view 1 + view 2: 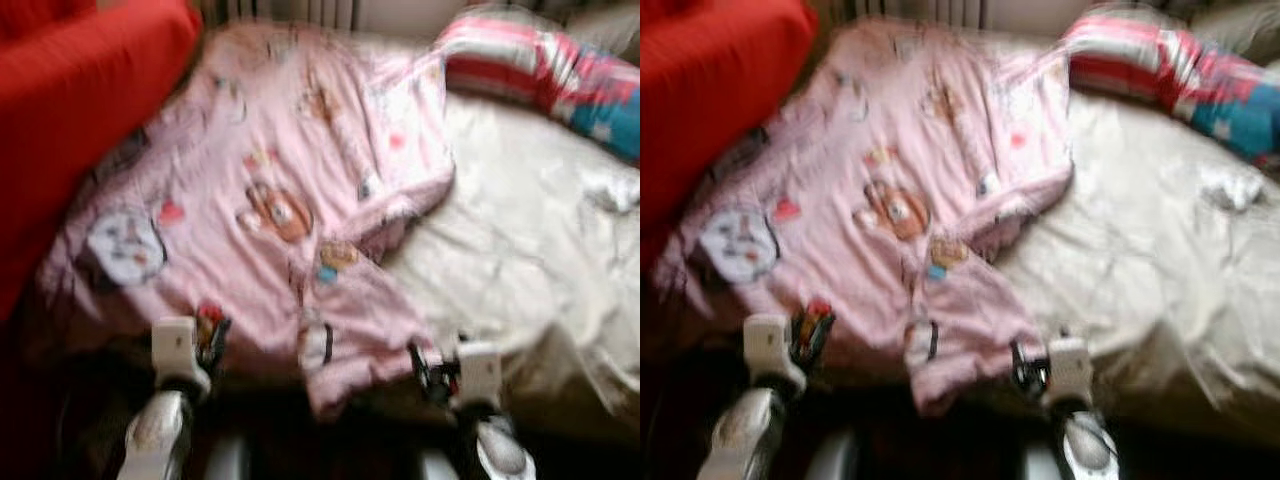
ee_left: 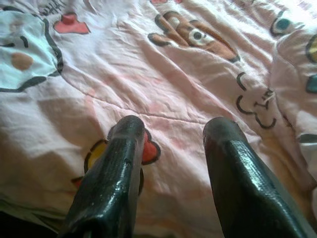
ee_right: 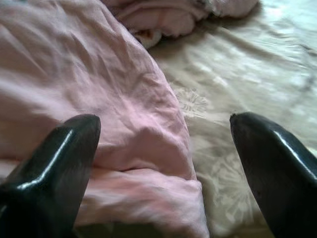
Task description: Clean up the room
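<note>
Spread over the bed (image 1: pixel 520 260), a pink cartoon-print blanket (image 1: pixel 270 200) lies rumpled, its near edge hanging toward the robot. Just at that edge, the left hand (image 2: pixel 171 131) hovers with fingers spread above the printed fabric. At the blanket's lower right corner, the right hand (image 3: pixel 163 126) is also spread, one finger over pink cloth, the other over the cream sheet (image 3: pixel 247 74). A red cover (image 1: pixel 80 100) borders the left; a striped pillow (image 1: pixel 540 65) lies behind. Both head views are blurred.
</note>
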`<state>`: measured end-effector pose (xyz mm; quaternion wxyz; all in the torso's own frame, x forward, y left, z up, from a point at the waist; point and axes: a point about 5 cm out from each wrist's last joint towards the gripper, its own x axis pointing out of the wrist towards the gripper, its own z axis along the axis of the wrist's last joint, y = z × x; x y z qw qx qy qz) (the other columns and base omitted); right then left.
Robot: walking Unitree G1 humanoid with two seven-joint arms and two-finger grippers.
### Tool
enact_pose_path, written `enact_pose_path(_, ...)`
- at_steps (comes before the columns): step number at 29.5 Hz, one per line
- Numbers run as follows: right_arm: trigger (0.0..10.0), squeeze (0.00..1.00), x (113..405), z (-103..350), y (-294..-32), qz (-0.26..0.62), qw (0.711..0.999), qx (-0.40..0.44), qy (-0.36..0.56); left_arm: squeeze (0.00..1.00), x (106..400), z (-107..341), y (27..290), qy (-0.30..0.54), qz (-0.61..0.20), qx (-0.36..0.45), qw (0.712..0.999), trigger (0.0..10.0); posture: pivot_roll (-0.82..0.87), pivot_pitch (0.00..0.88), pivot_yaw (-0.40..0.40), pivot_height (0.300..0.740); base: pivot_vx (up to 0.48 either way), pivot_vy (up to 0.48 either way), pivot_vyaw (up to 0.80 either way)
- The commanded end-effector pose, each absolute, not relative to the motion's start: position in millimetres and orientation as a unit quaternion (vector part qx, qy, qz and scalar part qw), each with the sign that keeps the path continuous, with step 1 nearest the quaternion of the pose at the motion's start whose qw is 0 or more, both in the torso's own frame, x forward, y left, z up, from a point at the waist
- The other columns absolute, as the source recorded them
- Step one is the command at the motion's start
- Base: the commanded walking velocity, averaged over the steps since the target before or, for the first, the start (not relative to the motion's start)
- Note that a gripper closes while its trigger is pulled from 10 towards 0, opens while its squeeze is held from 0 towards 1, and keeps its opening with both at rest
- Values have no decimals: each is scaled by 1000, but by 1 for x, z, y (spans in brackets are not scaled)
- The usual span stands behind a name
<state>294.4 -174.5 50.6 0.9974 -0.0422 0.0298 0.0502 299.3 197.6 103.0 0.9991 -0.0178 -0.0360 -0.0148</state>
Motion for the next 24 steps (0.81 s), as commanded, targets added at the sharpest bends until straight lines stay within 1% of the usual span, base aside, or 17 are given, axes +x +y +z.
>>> enact_pose_path(1, 10000, 0, 285, 36, -184, 38, 995, -61, 68, 0, 296, 98, 196, -28, -17, -19, 999, 10000, 89, 254, -32, 568, 0, 0, 0)
enact_pose_path(8, 10000, 0, 286, 27, -193, 28, 989, -96, 107, 0, 296, 98, 197, -27, -15, -17, 999, 10000, 92, 263, -31, 568, 0, 0, 0)
enact_pose_path(14, 10000, 0, 294, 29, -192, 37, 987, -105, 116, 0, 295, 99, 198, -26, -14, -16, 999, 10000, 93, 266, -28, 568, 0, 0, 0)
enact_pose_path(18, 10000, 0, 298, 25, -193, 39, 982, -119, 143, 0, 294, 98, 198, -25, -15, -15, 999, 10000, 96, 274, -24, 568, 0, 0, 0)
enact_pose_path(22, 10000, 0, 302, 24, -188, 52, 979, -120, 154, 0, 293, 98, 198, -24, -16, -15, 999, 10000, 100, 280, -21, 568, 0, 0, 0)
enact_pose_path(24, 10000, 0, 303, 20, -186, 53, 975, -124, 175, 0, 292, 98, 198, -23, -17, -14, 999, 10000, 105, 285, -20, 568, 0, 0, 0)
